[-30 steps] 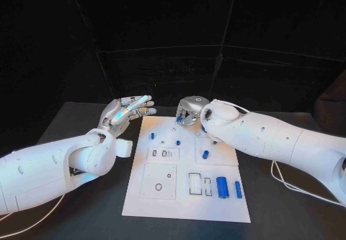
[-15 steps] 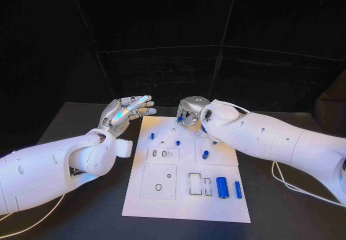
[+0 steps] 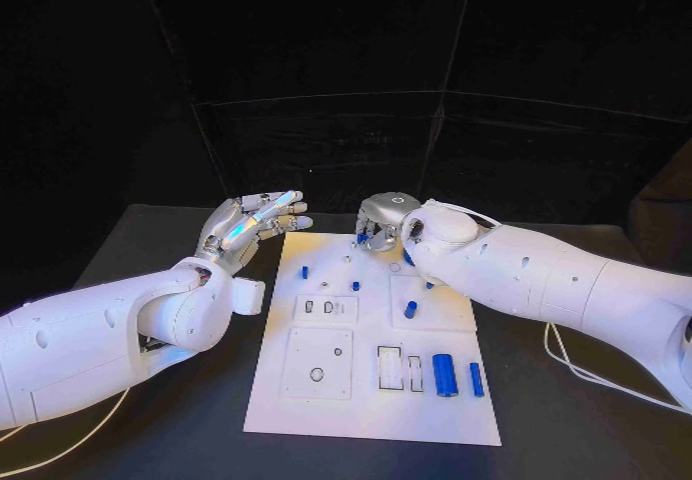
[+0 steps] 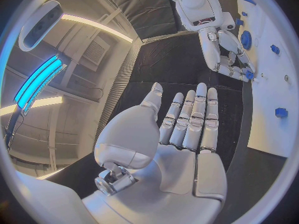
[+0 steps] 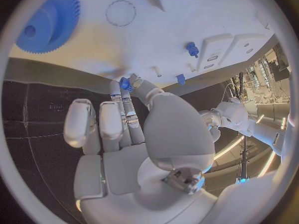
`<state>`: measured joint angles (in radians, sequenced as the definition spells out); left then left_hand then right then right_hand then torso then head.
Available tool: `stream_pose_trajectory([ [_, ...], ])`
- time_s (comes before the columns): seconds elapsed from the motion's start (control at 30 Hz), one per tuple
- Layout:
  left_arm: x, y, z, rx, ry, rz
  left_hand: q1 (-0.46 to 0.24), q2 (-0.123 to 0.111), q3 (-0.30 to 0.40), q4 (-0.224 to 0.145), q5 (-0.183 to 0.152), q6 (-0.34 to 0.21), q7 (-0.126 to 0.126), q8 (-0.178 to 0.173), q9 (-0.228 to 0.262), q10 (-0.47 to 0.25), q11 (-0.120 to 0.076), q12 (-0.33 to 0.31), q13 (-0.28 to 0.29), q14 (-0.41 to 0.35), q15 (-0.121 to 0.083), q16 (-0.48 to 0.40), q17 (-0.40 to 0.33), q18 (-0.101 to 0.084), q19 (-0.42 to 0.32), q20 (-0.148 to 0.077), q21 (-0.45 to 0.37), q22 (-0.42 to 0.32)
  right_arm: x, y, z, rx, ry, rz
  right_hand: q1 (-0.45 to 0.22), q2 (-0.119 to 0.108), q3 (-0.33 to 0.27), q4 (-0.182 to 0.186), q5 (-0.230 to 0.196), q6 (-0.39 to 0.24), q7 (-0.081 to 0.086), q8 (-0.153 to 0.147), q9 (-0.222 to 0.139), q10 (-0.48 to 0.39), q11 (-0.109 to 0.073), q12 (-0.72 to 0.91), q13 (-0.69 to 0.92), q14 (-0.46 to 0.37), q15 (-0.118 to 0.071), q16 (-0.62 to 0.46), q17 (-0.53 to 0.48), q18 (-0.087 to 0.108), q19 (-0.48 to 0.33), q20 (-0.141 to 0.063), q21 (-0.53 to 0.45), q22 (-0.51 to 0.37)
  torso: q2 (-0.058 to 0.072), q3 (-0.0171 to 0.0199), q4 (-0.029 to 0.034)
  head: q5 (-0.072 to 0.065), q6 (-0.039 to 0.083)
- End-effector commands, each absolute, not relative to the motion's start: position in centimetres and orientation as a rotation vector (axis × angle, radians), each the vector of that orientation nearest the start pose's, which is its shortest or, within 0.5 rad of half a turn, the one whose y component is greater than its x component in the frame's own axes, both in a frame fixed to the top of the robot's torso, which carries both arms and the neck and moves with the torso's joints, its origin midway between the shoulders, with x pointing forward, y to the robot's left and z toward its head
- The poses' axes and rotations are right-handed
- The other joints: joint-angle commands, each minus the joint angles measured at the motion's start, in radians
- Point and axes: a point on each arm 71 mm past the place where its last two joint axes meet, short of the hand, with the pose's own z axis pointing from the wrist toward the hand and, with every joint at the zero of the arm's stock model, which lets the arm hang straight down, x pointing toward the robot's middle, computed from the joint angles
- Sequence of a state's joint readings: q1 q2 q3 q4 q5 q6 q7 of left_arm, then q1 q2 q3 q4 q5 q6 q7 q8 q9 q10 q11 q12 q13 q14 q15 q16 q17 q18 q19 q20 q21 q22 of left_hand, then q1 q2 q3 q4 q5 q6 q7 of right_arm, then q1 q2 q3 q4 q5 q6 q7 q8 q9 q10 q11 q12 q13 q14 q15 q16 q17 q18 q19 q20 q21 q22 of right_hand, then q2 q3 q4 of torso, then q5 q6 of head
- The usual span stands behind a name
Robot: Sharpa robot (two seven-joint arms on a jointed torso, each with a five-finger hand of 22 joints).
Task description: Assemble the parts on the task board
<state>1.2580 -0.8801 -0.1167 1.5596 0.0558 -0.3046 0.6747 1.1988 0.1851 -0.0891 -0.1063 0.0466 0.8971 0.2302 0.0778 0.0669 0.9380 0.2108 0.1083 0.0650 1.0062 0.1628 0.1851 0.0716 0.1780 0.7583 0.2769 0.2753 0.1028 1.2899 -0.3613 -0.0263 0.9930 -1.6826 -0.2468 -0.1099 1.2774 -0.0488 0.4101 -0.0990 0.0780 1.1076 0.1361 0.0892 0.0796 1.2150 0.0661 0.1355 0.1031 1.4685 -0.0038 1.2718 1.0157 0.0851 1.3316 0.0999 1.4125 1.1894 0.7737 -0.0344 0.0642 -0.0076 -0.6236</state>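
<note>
Black table (image 3: pixel 159 400) under a dark curtained backdrop, seen from the head camera, carries the white task board (image 3: pixel 368 400) at its middle. Blue parts lie scattered on the board: two long cylinders (image 3: pixel 444 374) lie side by side near the front right, and a short blue peg (image 3: pixel 304 270) sits near the far left. The left hand (image 3: pixel 257 222) hovers beside the board's far left corner, fingers straight and apart, grasping nothing. The right hand (image 3: pixel 382 222) is bent down over the board's far edge.

From the left wrist, the left hand (image 4: pixel 181 129) lies flat and released above the black table (image 4: pixel 162 59), with the task board (image 4: pixel 264 109) off to its side. The right hand (image 4: pixel 227 50) reaches onto the board's edge, a small blue part (image 4: pixel 248 74) at its fingertips and a blue gear (image 4: pixel 246 39) just beside it.

From the right wrist, the right hand (image 5: pixel 134 134) pinches the small blue part (image 5: pixel 125 84) between thumb and a fingertip at the board's (image 5: pixel 187 15) edge. The blue gear (image 5: pixel 51 25) lies flat on the board nearby, apart from the fingers, and two small blue pegs (image 5: pixel 192 49) stand further along.
</note>
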Motion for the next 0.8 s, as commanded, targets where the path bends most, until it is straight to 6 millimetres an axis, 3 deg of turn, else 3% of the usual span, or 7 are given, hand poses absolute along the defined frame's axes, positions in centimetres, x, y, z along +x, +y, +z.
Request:
stream_pose_trajectory([
  [0.03,48.19,22.05,-15.49,-0.964,1.164,-1.701,0.004,-0.005,0.001,-0.008,0.002,0.002,0.035,-0.007,-0.001,-0.008,-0.001,-0.005,-0.002,0.007,0.000,-0.006,-0.002,0.006,0.009,-0.001,-0.006,-0.002,57.64,-8.99,-15.58,-0.407,1.550,0.445,0.004,0.007,0.003,0.003,0.003,0.007,0.000,0.003,0.005,0.003,0.001,-0.004,-0.001,0.014,-0.008,0.005,0.001,-0.007,0.008,-0.001,0.004,0.001,0.000,-0.0006,-0.0003,0.001,-0.001],
  [0.8,48.25,22.11,-15.51,-0.965,1.164,-1.698,0.004,-0.005,0.001,-0.008,0.002,0.002,0.035,-0.007,-0.001,-0.008,-0.001,-0.005,-0.002,0.007,0.000,-0.006,-0.002,0.006,0.009,-0.001,-0.006,-0.002,57.43,-8.22,-15.30,-0.416,1.514,0.478,0.008,0.001,0.007,0.003,0.000,0.011,0.002,0.002,0.007,-0.018,0.007,-0.022,-0.006,0.012,-0.005,0.004,-0.002,-0.007,0.007,0.000,0.004,0.001,0.000,-0.0001,-0.0004,0.005,-0.005],
])
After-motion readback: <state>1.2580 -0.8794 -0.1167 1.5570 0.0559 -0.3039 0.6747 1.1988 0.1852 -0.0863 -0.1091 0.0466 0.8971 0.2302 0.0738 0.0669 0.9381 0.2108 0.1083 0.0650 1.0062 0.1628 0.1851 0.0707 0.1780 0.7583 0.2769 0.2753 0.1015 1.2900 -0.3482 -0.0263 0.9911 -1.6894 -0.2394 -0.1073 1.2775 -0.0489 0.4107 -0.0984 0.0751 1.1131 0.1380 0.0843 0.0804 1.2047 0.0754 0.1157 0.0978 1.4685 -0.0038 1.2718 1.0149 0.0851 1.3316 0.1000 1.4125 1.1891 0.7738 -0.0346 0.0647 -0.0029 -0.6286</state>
